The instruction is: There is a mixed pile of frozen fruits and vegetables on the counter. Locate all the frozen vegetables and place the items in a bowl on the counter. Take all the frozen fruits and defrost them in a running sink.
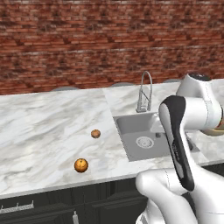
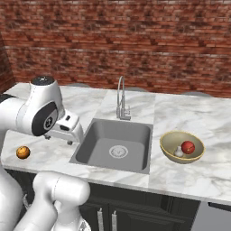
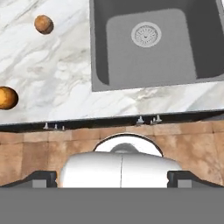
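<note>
On the white marble counter point(image 1: 43, 127), left of the sink point(image 1: 131, 124), lie a small brownish-orange ball point(image 1: 96, 134) and a larger orange ball point(image 1: 81, 165) nearer the front edge. Both balls show in the hand view too, the small one point(image 3: 43, 24) and the large one point(image 3: 6, 97). Right of the sink point(image 2: 97, 131) stands the tan-gold bowl point(image 2: 169, 151), holding the red ball point(image 2: 188, 147) and the pale mushroom point(image 2: 179, 152). My gripper point(image 2: 58, 140) hangs open and empty above the counter at the sink's left rim, fingertips point(image 3: 43, 178) wide apart.
A tall curved chrome faucet point(image 1: 144, 92) rises behind the basin, whose round drain point(image 3: 146, 34) is bare. A brick wall point(image 2: 135, 40) backs the counter. Dark cabinets point(image 1: 65, 205) run below the front edge. My own arm point(image 1: 179, 140) blocks the counter's right part in the left base view.
</note>
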